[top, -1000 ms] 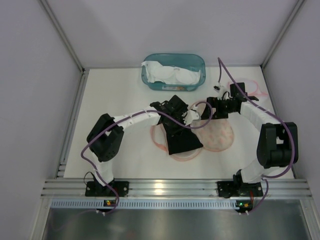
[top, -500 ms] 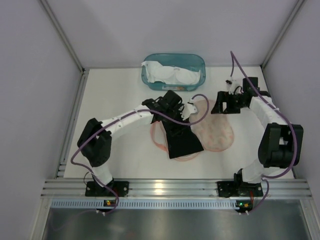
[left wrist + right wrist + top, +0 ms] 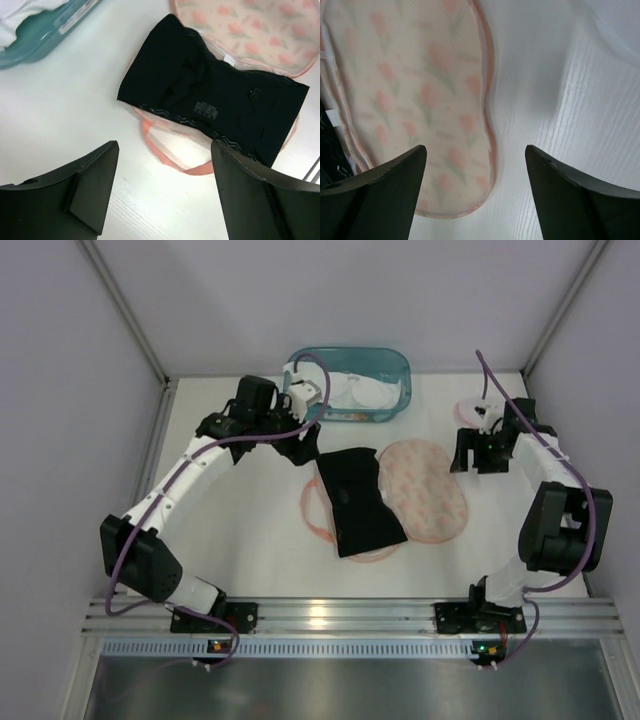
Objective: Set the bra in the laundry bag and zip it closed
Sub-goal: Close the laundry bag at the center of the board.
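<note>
The black bra (image 3: 358,502) lies flat across the lower half of the opened laundry bag, whose pink rim (image 3: 316,523) shows at its left. The bag's peach flower-print flap (image 3: 427,490) lies spread on the table to the right of the bra. In the left wrist view the bra (image 3: 215,95) sits ahead of my open left gripper (image 3: 165,200), which holds nothing. From above, the left gripper (image 3: 300,440) hovers beside the teal basket, back-left of the bra. My right gripper (image 3: 470,455) is open and empty, right of the flap (image 3: 410,100).
A teal basket (image 3: 395,365) with white laundry (image 3: 335,388) stands at the back centre. Something pale pink (image 3: 470,410) lies at the back right near the right arm. Grey walls close in three sides of the white table (image 3: 230,520).
The left gripper let go of the bra, opened and drew back towards the basket. The right arm pulled away to the right. The flap now lies flat and open.
</note>
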Controlling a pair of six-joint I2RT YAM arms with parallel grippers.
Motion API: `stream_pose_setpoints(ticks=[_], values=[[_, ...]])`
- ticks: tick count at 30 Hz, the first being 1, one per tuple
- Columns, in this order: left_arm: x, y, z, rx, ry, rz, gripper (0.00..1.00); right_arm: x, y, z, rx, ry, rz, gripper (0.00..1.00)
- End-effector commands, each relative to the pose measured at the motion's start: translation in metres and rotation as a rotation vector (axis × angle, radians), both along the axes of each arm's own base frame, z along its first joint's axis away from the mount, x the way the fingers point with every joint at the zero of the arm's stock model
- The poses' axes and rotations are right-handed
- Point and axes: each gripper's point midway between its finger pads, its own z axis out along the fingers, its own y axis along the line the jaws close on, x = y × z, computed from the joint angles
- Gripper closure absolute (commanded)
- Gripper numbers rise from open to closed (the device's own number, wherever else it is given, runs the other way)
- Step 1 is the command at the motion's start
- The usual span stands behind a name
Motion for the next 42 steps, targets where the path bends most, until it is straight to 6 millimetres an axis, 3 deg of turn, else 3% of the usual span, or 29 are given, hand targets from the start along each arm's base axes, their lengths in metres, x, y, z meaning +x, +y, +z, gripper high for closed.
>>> stream_pose_setpoints(ticks=[1,8,14,16,17,20,23,26,27,31,36,39,42], values=[[-0.015,0.017,0.009,-0.057,0.046,0.040,0.20,0.002,-0.008,-0.013,-0.047,0.003,-0.004,0.21],[-0.014,0.043,0.010,-0.068,0.045,0.123,0.20,-0.010,-0.003,-0.050,-0.015,0.106,0.017,0.31],[-0.013,0.051,0.014,-0.089,0.051,0.160,0.20,-0.014,0.001,-0.070,0.008,0.150,0.031,0.38],[-0.014,0.052,0.016,-0.090,0.045,0.165,0.20,-0.016,0.004,-0.072,0.027,0.153,0.047,0.46],[-0.013,0.054,0.016,-0.089,0.043,0.171,0.20,-0.016,0.006,-0.071,0.037,0.151,0.049,0.57],[-0.012,0.057,0.015,-0.087,0.046,0.188,0.20,-0.013,0.009,-0.060,0.055,0.124,0.066,0.72],[-0.007,0.064,0.010,-0.085,0.066,0.246,0.20,-0.008,0.010,-0.038,0.059,0.078,0.084,0.90],[-0.001,0.072,0.002,-0.091,0.098,0.314,0.14,-0.004,0.014,-0.006,0.070,0.019,0.108,1.00],[0.000,0.074,-0.002,-0.094,0.118,0.333,0.10,0.002,0.014,0.011,0.068,-0.025,0.114,1.00],[0.005,0.086,-0.021,-0.086,0.172,0.380,0.02,-0.002,0.026,0.046,0.118,-0.060,0.143,1.00],[0.005,0.090,-0.052,-0.109,0.311,0.432,0.02,-0.010,0.051,0.061,0.174,-0.070,0.219,1.00],[-0.003,0.084,-0.075,-0.134,0.421,0.408,0.12,-0.020,0.075,0.062,0.212,-0.054,0.289,1.00],[-0.013,0.074,-0.099,-0.161,0.523,0.371,0.30,-0.026,0.099,0.068,0.233,-0.057,0.361,1.00]])
